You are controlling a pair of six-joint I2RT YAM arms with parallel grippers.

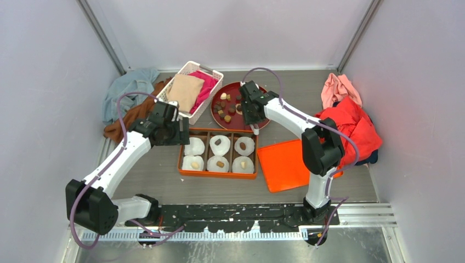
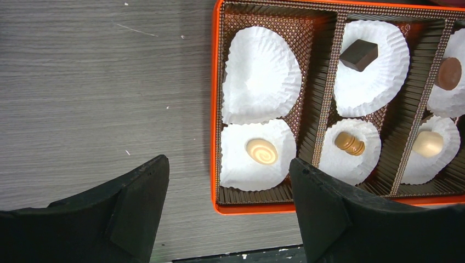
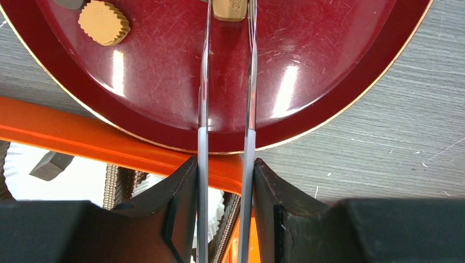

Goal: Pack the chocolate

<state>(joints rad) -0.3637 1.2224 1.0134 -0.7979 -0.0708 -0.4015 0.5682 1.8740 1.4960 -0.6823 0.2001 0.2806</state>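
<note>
As the right gripper (image 3: 225, 181) clamped tweezers (image 3: 203, 82) around a tan chocolate (image 3: 230, 8), a pick was underway.
The red plate (image 3: 307, 55) sat just beyond the orange box (image 2: 215, 109); the left gripper (image 2: 227, 164) gaped beside it. Next: a steady lift into the empty cup (image 2: 260, 76).

White links (image 1: 118, 159), black joints (image 1: 90, 208), greyish-purple cables (image 1: 123, 118); fingers (image 2: 137, 213) black, perhaps matte plastic.

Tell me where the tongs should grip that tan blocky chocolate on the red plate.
Pinch the tan block across its two straight side faces, coming in from the red plate's near rim. The tongs straddle those sides, one tip each.
</note>
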